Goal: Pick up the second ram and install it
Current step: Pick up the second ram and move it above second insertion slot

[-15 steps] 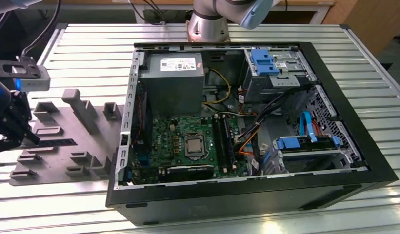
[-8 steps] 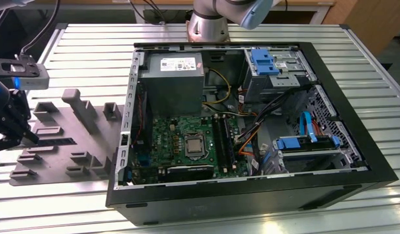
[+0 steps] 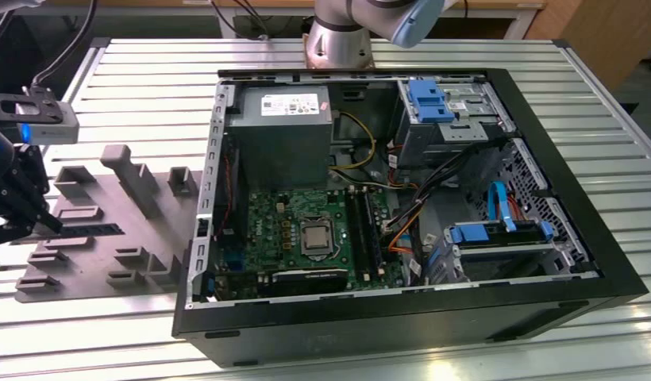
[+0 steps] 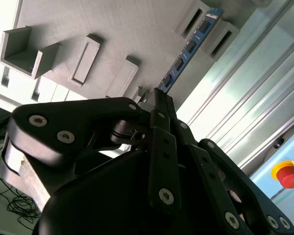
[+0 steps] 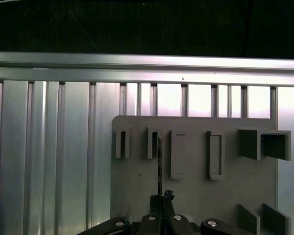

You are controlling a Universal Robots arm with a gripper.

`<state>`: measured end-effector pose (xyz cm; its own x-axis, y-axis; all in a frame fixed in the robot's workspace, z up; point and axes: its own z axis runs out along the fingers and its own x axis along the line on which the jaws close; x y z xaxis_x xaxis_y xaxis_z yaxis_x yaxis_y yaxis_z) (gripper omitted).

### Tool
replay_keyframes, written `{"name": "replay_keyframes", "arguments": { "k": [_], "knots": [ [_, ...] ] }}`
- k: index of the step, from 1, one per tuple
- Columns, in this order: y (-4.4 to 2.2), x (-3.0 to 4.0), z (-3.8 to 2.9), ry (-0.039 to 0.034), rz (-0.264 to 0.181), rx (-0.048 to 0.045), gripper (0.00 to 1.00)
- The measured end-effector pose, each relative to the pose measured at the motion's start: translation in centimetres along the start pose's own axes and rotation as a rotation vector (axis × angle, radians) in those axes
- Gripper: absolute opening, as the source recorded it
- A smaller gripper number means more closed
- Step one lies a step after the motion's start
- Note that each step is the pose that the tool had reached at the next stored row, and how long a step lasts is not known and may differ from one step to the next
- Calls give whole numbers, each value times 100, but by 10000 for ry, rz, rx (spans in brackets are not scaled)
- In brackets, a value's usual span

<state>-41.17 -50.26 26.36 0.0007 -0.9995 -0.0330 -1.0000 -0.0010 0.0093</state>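
Ram [image 4: 188,49] is seen in the second wrist view as a thin blue stick with dark chips. It runs straight out from the pincer [image 4: 157,100], whose fingers are pressed together on its near end. In the first wrist view the stick is seen edge-on as a dark line over the grey tray [image 5: 196,196]. Its far end lies between two raised blocks of the tray; whether it is lifted clear of them cannot be told.

The ram is judged light and stiff but fragile, being thin, with chips standing proud. A hold on the bare short ends or along the top edge is judged best, away from the contacts. Held by one end alone, it may tilt or slip between smooth fingers, so a firm, square grip is wanted.

The tray rests on the slatted bench [image 3: 145,71]. Farther off, at the exterior view's right, the open case [image 3: 410,317] lies with the green board [image 3: 272,222] and its slots [image 3: 365,230] exposed.
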Motion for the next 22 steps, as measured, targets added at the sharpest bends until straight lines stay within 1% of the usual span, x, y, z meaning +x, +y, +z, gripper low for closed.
{"name": "replay_keyframes", "arguments": {
  "k": [10,22],
  "knots": [
    [0,-1,-27,1,0,7,11],
    [1,-3,-92,0,-1,12,11]
  ]
}}
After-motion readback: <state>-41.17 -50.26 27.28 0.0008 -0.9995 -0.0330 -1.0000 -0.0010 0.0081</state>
